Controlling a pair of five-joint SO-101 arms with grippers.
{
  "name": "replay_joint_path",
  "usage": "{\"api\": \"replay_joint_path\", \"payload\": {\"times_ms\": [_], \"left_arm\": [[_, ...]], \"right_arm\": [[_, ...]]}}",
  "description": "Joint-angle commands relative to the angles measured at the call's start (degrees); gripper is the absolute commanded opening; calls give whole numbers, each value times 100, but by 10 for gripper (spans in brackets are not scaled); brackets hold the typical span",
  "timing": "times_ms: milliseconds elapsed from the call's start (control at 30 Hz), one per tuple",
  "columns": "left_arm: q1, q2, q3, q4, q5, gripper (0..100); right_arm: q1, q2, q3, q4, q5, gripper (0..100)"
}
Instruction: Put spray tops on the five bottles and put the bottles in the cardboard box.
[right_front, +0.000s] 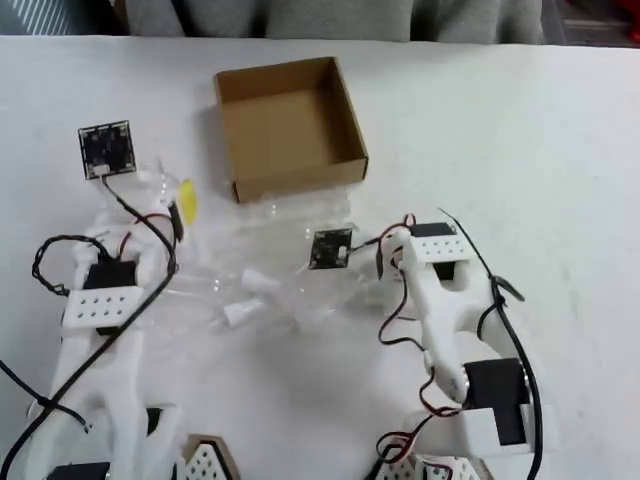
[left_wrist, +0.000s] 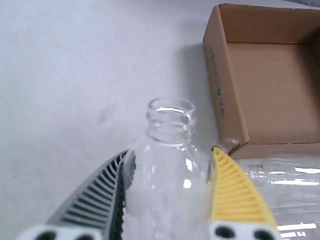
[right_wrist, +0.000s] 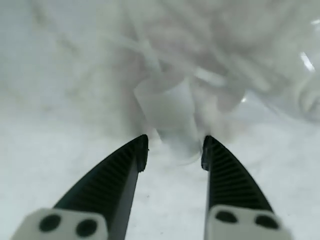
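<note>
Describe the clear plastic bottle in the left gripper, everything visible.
The clear plastic bottle is transparent, with a rounded shoulder and a ridged neck ending in an open mouth; no spray top is on it. The left gripper clamps its body between a grey finger and a yellow finger. It is near a corner of the brown cardboard box.

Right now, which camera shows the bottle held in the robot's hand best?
The left wrist view: the clear bottle sits between the left hand's fingers, its open neck plain, no top on. The high view gives a faint glassy shape at that hand. The right wrist view faces a white spray top.
</note>
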Motion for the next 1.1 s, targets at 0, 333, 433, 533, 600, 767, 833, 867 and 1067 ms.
{"api": "replay_joint_path", "payload": {"times_ms": [0, 333, 433, 533, 600, 767, 833, 867, 1067], "left_arm": [[-66, -242, -44, -123, -18, 20], [-75, -242, -26, -123, -18, 20], [-75, -242, -18, -123, -18, 20], [-75, -242, -18, -123, -18, 20], [-66, -242, -18, -123, -18, 20], [-66, -242, -18, -123, -18, 20], [-66, -242, -18, -123, -18, 20], [-66, -242, -18, -123, -18, 20], [-57, -242, -18, -123, -18, 20]], "right_arm": [[-40, -4, -264, -75, 44, 145], [391, -110, -774, 655, 62, 18], [831, -391, -1143, 1481, 747, 16], [1473, -769, -1635, 2457, 1662, 16], [2026, -998, -1996, 2976, 2365, 16], [3468, -1174, -2778, 3486, 3956, 16], [3916, -1095, -2954, 3468, 4431, 17], [4092, -1033, -3033, 3459, 4624, 17], [4664, -198, -3226, 2659, 4905, 18]]}}
